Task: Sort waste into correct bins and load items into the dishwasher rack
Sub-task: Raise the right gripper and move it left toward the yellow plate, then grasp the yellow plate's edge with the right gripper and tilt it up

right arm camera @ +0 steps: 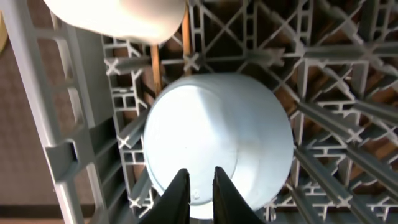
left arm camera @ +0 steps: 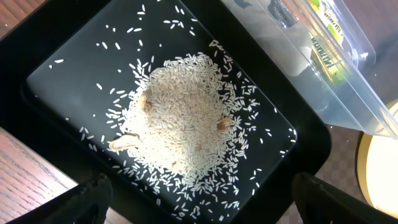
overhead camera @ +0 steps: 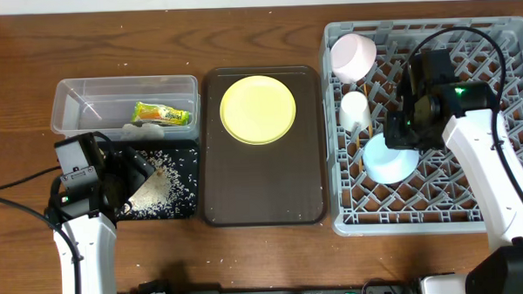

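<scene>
At three o'clock, the light blue bowl (overhead camera: pixel 391 160) leans among pegs of the dishwasher rack (overhead camera: pixel 438 221), probably to drain. The right pincer (right arm camera: pixel 196 177) is nearly clenched at its rim; I cannot tell if it grips. The left pincer (left arm camera: pixel 205 199) hangs released above the rice (left arm camera: pixel 180 124).

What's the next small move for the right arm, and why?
Probably lift the right gripper straight up, clear of the light blue round bowl: the bowl already sits in the grey plastic pegged rack, its jaws are nearly together over it, and the yellow round plate waits on the brown tray.
</scene>
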`<move>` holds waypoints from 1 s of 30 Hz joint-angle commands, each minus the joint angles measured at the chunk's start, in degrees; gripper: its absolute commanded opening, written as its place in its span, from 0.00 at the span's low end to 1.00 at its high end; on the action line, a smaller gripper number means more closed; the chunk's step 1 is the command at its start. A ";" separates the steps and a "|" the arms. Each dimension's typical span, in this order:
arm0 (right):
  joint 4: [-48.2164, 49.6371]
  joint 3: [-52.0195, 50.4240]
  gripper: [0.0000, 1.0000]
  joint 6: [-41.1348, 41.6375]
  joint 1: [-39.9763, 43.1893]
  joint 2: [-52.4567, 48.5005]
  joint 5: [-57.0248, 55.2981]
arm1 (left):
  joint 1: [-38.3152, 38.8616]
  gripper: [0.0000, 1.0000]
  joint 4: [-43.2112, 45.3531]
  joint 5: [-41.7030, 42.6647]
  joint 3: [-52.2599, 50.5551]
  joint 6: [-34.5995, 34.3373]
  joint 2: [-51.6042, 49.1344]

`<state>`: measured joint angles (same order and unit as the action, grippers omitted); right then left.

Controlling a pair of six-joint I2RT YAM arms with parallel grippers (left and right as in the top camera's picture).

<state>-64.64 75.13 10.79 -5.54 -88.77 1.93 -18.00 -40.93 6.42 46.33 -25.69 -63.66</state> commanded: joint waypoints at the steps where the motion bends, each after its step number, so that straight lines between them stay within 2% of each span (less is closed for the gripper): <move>1: 0.09 3.65 0.14 0.90 -0.72 -0.35 -0.63 | -0.26 0.95 -0.17 -0.94 0.79 -0.31 -0.07; 7: -0.35 11.34 0.24 -2.84 -5.07 -0.37 5.01 | -0.26 0.95 -0.17 -0.92 0.79 -0.31 -0.07; 14: 9.18 14.10 0.38 -4.81 -18.88 -0.52 4.13 | -0.26 0.95 -0.17 -0.92 0.79 -0.31 -0.07; 16: 13.38 14.03 0.34 -5.81 -22.86 -1.14 4.04 | -0.26 0.95 -0.17 -0.92 0.79 -0.31 -0.07; 18: 17.77 13.99 0.23 -6.19 -26.56 -2.29 2.73 | -0.26 0.95 -0.17 -0.92 0.79 -0.31 -0.07; 22: 25.22 13.99 0.01 -6.19 -32.65 -6.38 -7.23 | -0.26 0.95 -0.17 -0.94 0.79 -0.31 -0.07; 24: 28.15 13.99 0.01 -6.16 -34.21 -9.01 -11.32 | -0.26 0.95 -0.17 -0.94 0.79 -0.31 -0.07; 30: 33.38 13.99 0.01 -6.19 -35.30 -17.94 -12.50 | -0.26 0.95 -0.17 -0.92 0.79 -0.31 -0.07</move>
<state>-31.86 88.47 5.17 -40.21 -103.20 -6.66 -18.00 -40.93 6.39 46.33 -25.69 -63.66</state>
